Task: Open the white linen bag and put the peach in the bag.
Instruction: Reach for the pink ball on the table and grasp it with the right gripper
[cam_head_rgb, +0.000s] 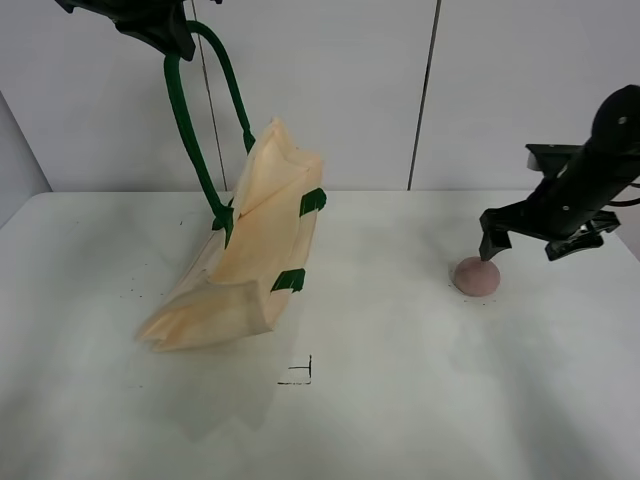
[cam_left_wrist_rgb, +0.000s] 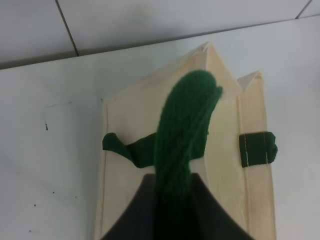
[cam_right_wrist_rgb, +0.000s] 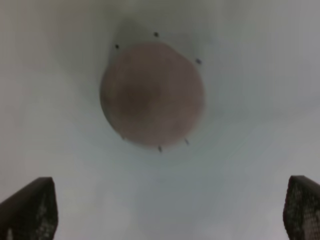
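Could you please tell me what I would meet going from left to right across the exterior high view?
Bag → peach → right tool. The left tool above the bag and the black corner mark below it overlap the bag's span, so I leave them out.

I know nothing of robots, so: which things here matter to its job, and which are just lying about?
Job: white linen bag, held up by left gripper; peach, under open right gripper.
Lying about: black corner mark on table.

Cream bag (cam_head_rgb: 250, 250) — green handles (cam_head_rgb: 190, 130); dull pink peach (cam_head_rgb: 476, 275).
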